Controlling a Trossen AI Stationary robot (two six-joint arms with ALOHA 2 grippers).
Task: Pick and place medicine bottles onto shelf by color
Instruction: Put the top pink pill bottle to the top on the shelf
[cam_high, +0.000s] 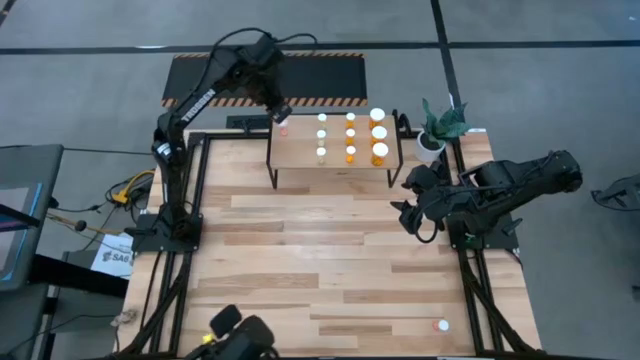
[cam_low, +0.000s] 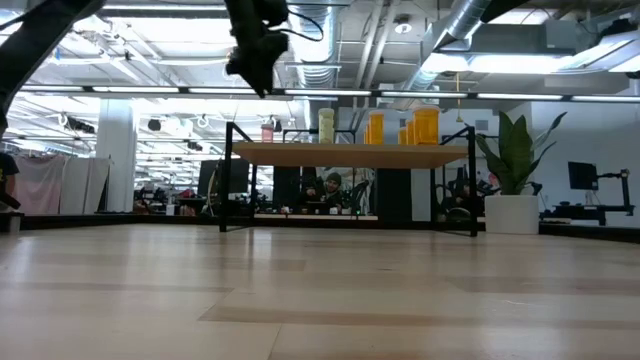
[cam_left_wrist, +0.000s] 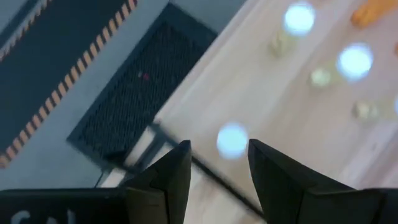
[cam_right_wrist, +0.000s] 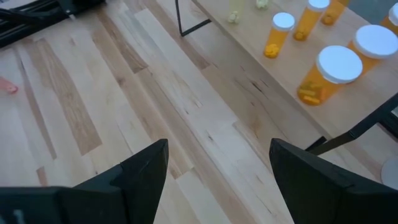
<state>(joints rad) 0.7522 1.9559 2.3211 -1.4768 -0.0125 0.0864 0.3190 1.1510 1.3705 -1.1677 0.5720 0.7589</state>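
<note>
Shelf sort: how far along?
Mostly done: yellow-green and orange bottles stand in columns on the shelf, and a red-pink bottle sits at its left end, below the open left tool. Left: two red-pink bottles on the tabletop. Right tool waits open.

Shelf (cam_high: 300, 160): light-wood board on thin black legs. Upright on it, white-capped: red bottle (cam_high: 283, 130) alone at the left back corner; three pale bottles (cam_high: 322, 135) mid-shelf; orange bottles (cam_high: 378, 136) toward the right end, larger ones rightmost. Two red bottles lie on the tabletop, well apart from the shelf.
</note>
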